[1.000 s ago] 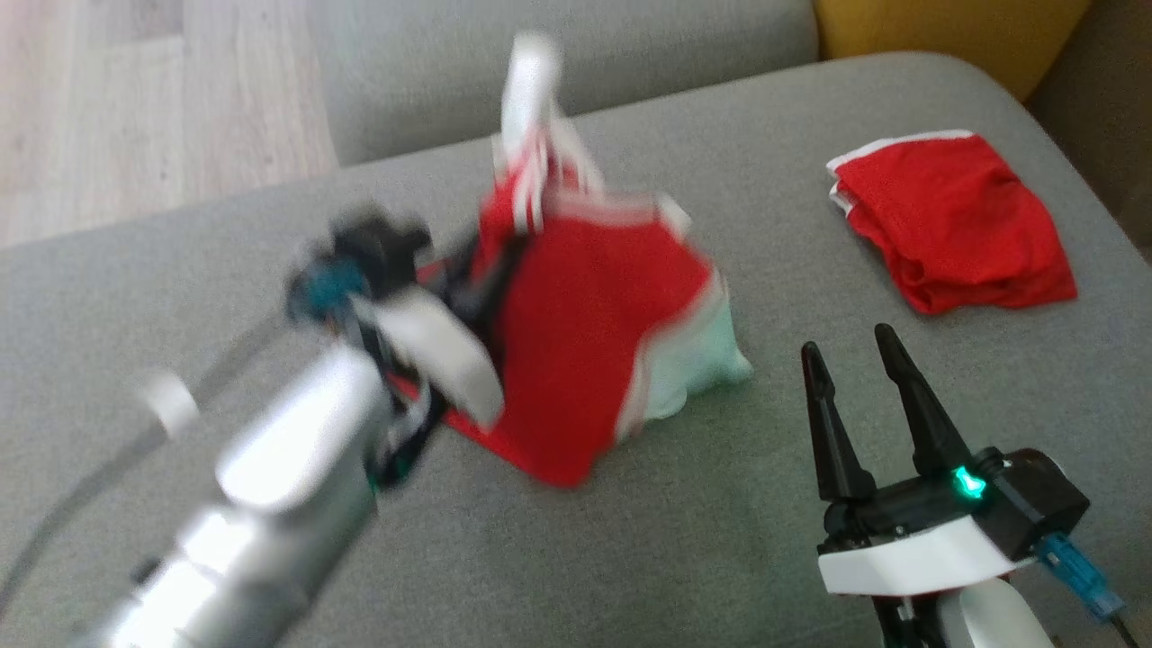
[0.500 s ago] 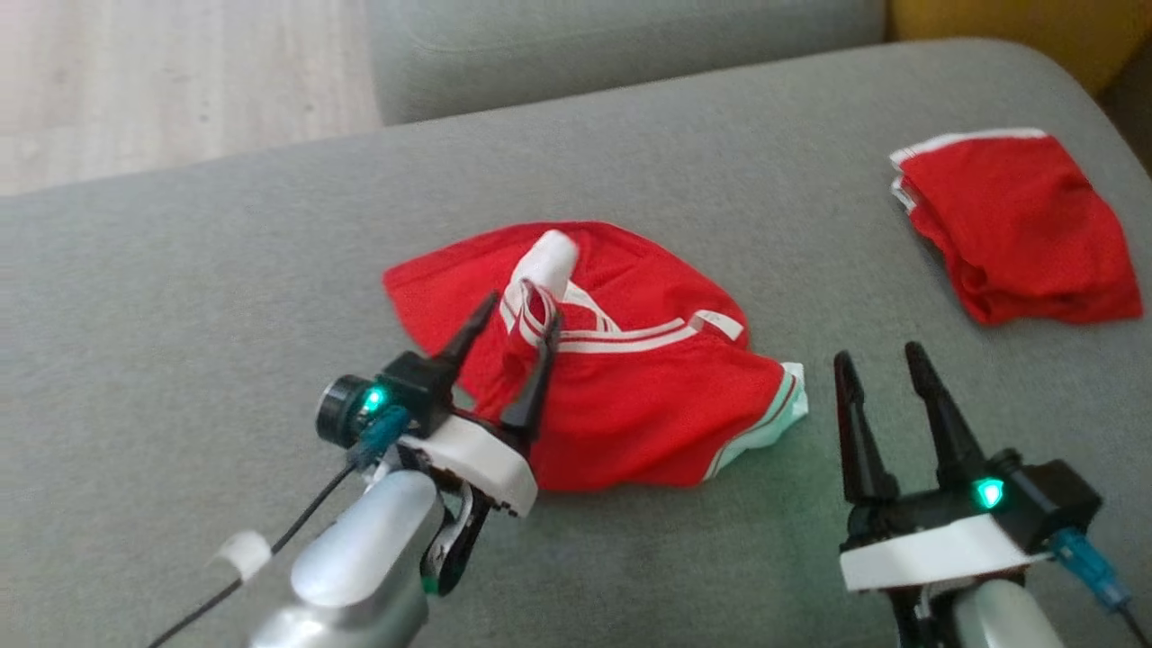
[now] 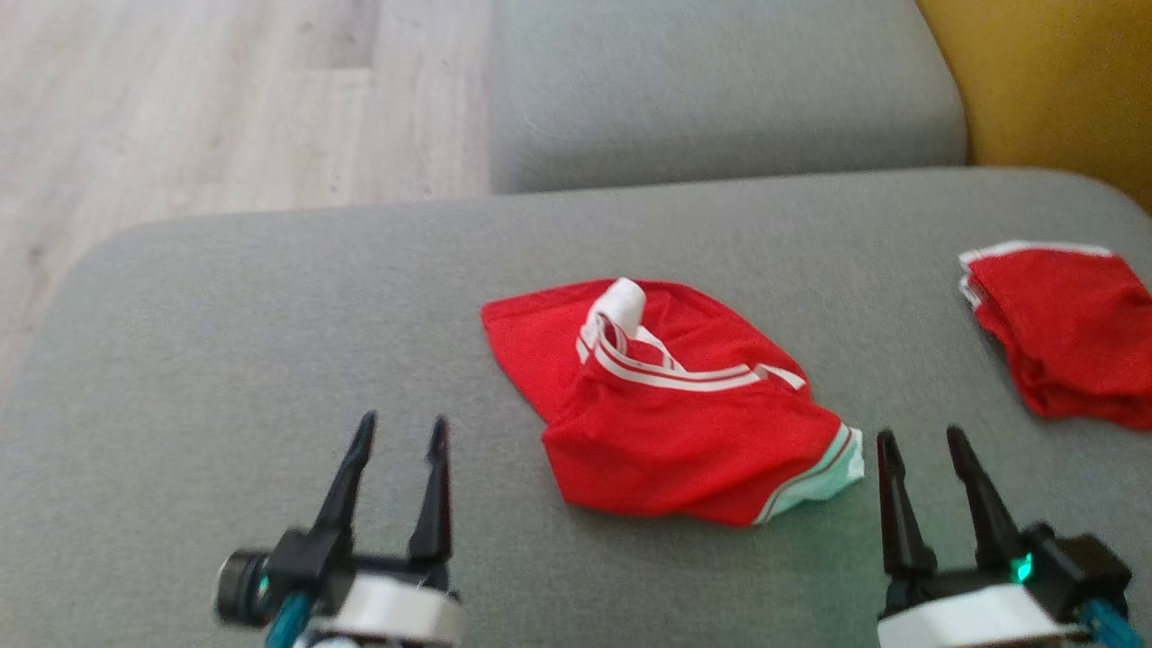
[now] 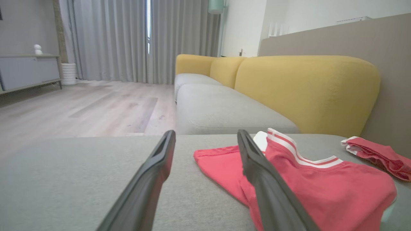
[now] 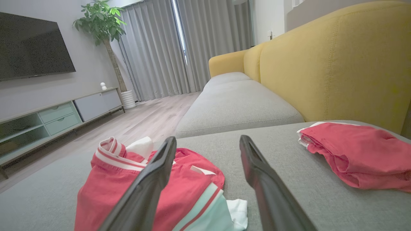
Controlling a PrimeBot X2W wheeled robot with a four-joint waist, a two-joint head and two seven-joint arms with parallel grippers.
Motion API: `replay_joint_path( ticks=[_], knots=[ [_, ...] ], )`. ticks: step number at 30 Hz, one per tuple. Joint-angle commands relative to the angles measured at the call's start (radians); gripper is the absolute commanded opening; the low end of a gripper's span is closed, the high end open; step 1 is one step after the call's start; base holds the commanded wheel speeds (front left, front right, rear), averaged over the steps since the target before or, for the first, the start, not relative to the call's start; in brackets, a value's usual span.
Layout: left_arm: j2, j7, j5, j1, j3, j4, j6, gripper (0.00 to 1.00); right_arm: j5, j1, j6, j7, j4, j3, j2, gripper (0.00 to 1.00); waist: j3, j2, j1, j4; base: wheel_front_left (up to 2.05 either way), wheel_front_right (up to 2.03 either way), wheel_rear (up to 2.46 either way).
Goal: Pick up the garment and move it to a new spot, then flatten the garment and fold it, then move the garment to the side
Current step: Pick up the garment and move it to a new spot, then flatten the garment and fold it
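Note:
A red garment with white and red striped trim and a pale mint hem lies crumpled in the middle of the grey sofa seat. It also shows as the red garment and the red garment. My left gripper stands open near the seat's front, left of the garment and apart from it, holding nothing. At the lower right my right gripper is open too, just right of the mint hem, empty.
A second red garment, folded, lies at the seat's right edge. A neighbouring grey cushion is behind, a yellow backrest at the far right, wooden floor to the left.
My left gripper let go of the garment, opened and drew back toward the front left. The garment dropped from a lifted heap to lying on the seat. The head view shifted.

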State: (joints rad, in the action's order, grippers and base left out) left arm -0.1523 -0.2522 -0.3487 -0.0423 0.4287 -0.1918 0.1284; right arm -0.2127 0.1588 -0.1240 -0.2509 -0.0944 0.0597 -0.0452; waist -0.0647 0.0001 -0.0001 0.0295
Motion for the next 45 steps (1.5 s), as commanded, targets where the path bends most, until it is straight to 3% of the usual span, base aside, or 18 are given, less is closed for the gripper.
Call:
replay_joint_path(
  ticks=[1, 6, 12, 23, 45],
  knots=[
    [-0.008, -0.009, 0.024, -0.013, -0.052, 0.053, 0.011, 1.0, 0.01, -0.014, -0.007, -0.011, 0.035, 0.019, -0.005, 1.0, -0.028, -0.0001, 0.0001, 0.028, 0.0, 0.0, 0.0],
    [0.016, -0.009, 0.114, 0.15, -0.152, 0.176, 0.03, 1.0, 0.024, 0.04, -0.007, -0.011, 0.046, -0.006, -0.005, 1.0, -0.056, -0.0001, 0.0001, 0.04, 0.0, 0.0, 0.0],
    [0.055, -0.009, 0.178, 0.273, -0.202, 0.214, -0.009, 1.0, 0.013, 0.085, -0.007, -0.011, 0.043, -0.013, -0.005, 1.0, -0.08, -0.0001, 0.0001, 0.055, 0.0, 0.0, 0.0],
    [0.09, -0.009, 0.24, 0.278, -0.221, 0.223, -0.059, 1.0, 0.029, 0.093, -0.007, -0.011, 0.047, -0.025, -0.005, 1.0, -0.084, -0.0001, 0.0001, 0.078, 0.0, 0.0, 0.0],
    [0.102, -0.01, 0.253, 0.272, -0.229, 0.225, -0.06, 1.0, 0.061, 0.087, -0.007, -0.011, 0.054, -0.031, -0.005, 1.0, -0.059, -0.0001, 0.0001, 0.078, 0.0, 0.0, 0.0]
  ],
)
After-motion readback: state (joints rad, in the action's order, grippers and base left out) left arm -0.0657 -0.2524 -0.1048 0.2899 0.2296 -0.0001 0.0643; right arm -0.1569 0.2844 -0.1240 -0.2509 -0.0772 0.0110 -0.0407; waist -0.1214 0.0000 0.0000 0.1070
